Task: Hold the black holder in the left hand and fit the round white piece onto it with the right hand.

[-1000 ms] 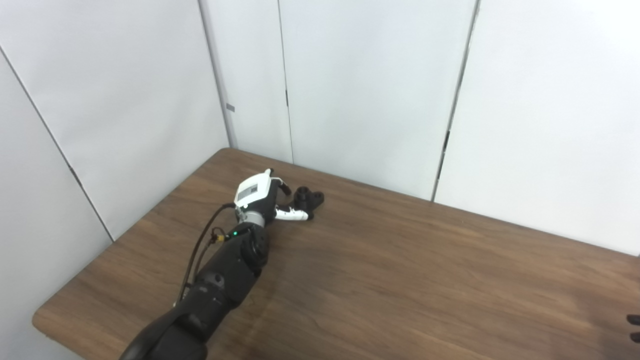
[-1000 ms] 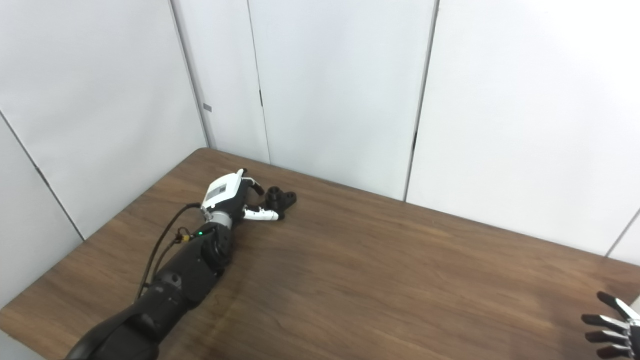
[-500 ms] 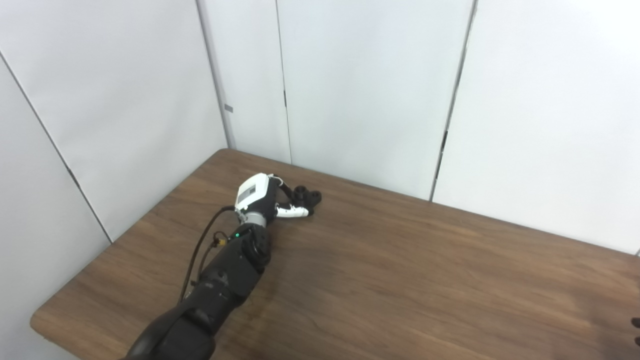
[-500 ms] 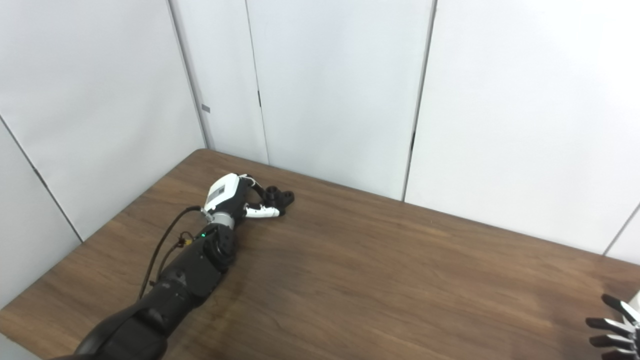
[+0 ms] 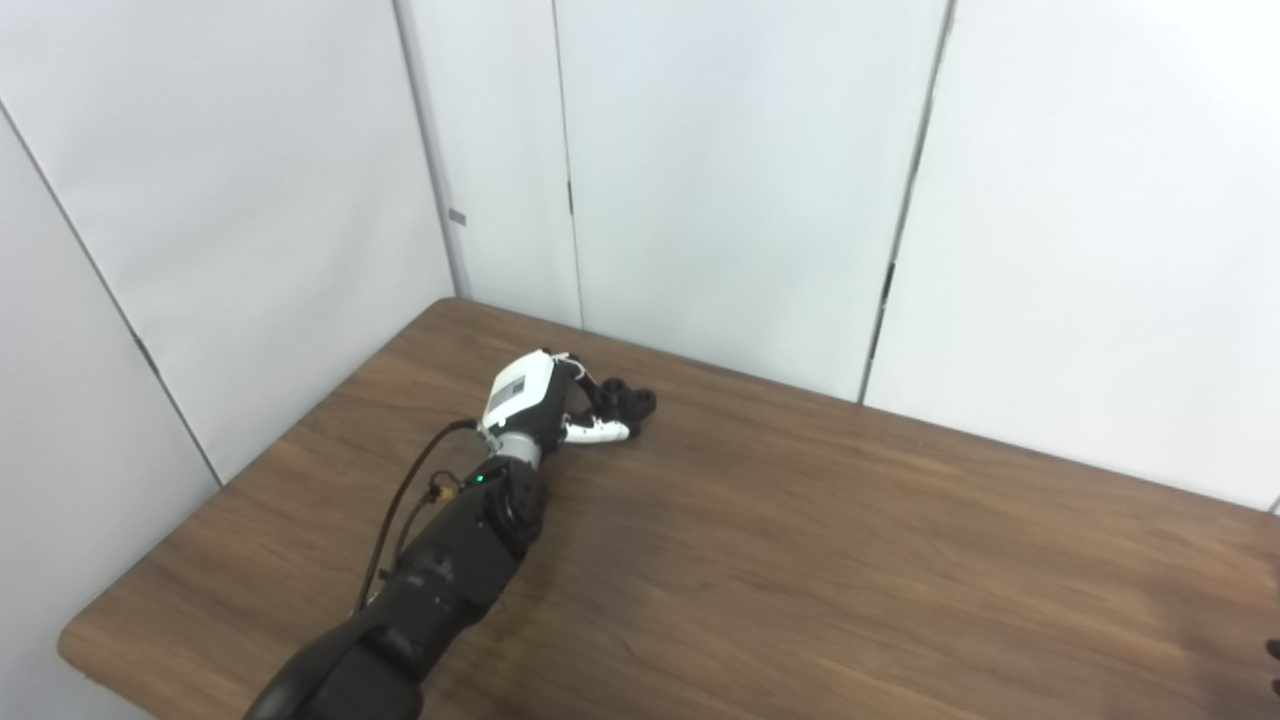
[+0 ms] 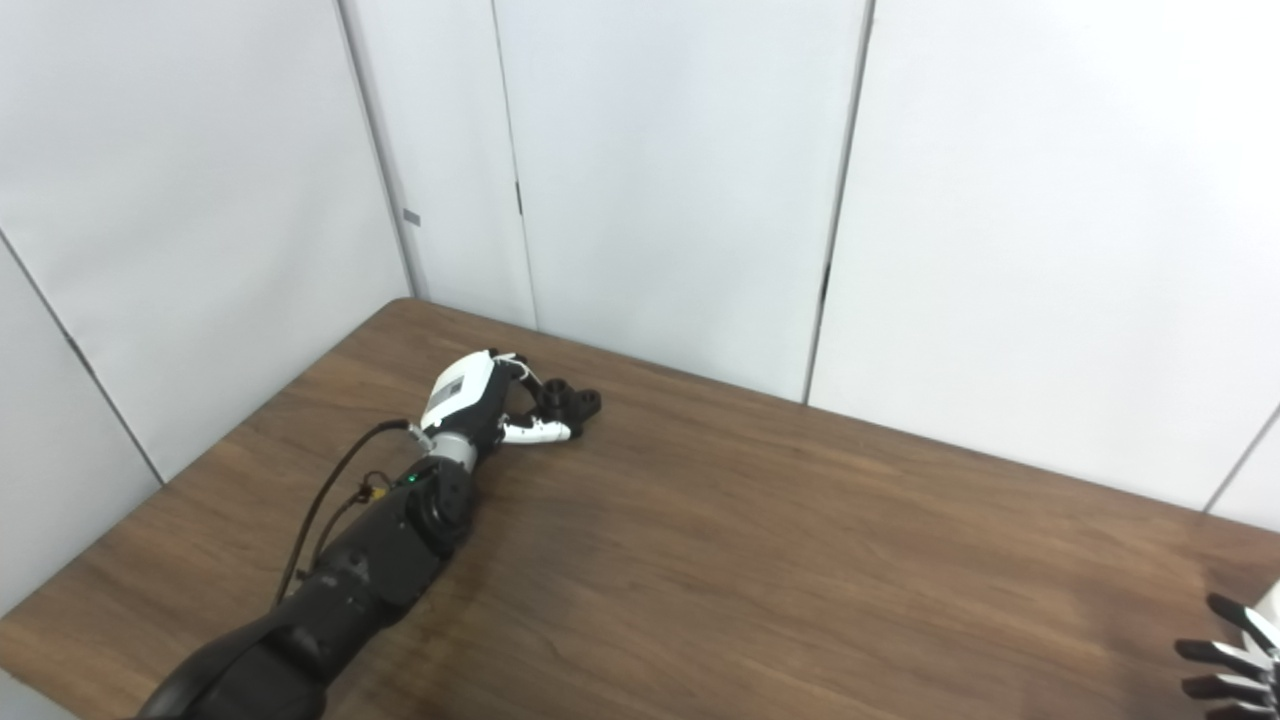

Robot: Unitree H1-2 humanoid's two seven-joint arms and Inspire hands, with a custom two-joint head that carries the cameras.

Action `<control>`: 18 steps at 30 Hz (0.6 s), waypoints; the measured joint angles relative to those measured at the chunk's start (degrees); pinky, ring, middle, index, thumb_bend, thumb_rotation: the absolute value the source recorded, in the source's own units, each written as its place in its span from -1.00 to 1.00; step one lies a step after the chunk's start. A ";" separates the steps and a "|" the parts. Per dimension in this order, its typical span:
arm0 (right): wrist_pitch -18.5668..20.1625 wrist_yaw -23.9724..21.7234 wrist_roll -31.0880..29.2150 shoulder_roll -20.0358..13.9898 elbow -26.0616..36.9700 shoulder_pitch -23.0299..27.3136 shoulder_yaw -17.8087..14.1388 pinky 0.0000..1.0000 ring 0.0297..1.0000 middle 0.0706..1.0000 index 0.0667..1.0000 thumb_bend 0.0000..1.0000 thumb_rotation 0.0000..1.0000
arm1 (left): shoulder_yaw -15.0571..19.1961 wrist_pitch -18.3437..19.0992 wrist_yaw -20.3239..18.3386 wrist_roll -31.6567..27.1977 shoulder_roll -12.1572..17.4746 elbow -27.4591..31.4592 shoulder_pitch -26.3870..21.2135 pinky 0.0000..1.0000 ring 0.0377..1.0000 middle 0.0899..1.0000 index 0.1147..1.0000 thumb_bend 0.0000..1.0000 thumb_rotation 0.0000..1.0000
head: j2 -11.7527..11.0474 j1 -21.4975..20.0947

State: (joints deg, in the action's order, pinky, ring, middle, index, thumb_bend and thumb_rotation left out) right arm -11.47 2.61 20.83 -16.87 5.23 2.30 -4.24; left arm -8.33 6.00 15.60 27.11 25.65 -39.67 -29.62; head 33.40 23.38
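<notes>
Left eye view: the task is at its first step. The left hand reaches the black holder near the counter's far left corner, fingers curling around it; whether the grasp is closed cannot be told. The holder is small, dark and lobed.

Right eye view: the right hand waits at the near right edge, fingers spread, holding nothing. The round white piece is partly visible behind it, so fitting remains.

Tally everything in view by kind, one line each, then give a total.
Robot hands: 2, the left hand and the right hand
Black holder: 1
Table: 1
Round white piece: 1, partly in view
Total: 5
</notes>
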 measured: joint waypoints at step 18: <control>3.80 -0.04 3.48 1.18 2.62 1.94 1.37 0.02 0.18 0.34 0.63 0.20 -0.85 | -10.05 -5.94 -10.85 -0.97 -0.39 23.08 10.29 1.00 1.00 0.86 -0.17 0.05 -0.86 | 2.64 -10.55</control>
State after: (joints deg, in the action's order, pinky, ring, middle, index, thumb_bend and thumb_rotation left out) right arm -7.67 2.56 24.31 -15.69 7.85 4.25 -2.87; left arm -18.38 0.06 4.76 26.14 25.26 -16.60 -19.32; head 36.03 12.83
